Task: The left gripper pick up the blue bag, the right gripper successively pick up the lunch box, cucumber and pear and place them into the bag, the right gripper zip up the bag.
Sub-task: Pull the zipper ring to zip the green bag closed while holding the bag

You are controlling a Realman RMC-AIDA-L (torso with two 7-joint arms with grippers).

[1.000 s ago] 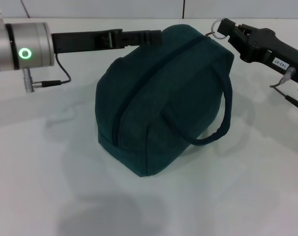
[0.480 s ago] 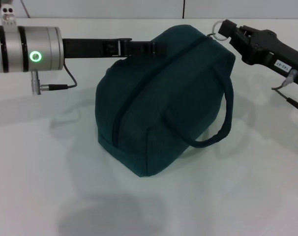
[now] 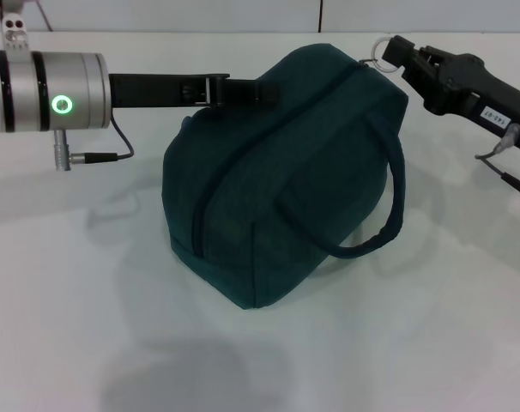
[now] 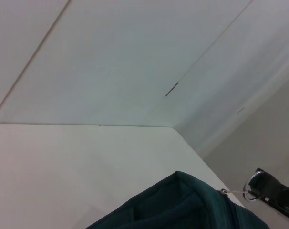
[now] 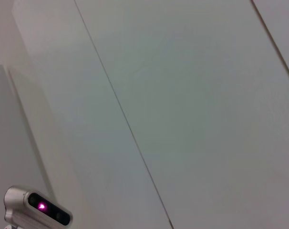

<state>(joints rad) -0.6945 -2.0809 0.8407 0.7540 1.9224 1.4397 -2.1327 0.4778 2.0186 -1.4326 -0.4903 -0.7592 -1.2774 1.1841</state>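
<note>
Blue bag (image 3: 281, 176) sits on the white desk (image 3: 71, 326) about centre, lying a bit tilted, zipper seam running diagonally over the top and looks fully closed along what shows; lunch box, cucumber and pear not visible anywhere, so probably already inside. Loop handle (image 3: 382, 210) hangs off the near right side, slack. Left gripper (image 3: 264, 86) reaches in from the left, black fingers going to the far upper edge of the bag and the tips hidden against the fabric, so cannot tell if clenched or released; likely there to brace that end so the bag doesn't slide while the zip is pulled. Right gripper (image 3: 387, 53) is at the bag's far right top corner, clenched on the metal zipper ring (image 3: 380, 47), which stands just off the end of the seam; left wrist view shows the same ring (image 4: 252, 185) on a short cord, drawn out from the bag corner. Judging by that, zip is at end of travel, task about done. Right wrist view shows wall and a silver camera unit.
</note>
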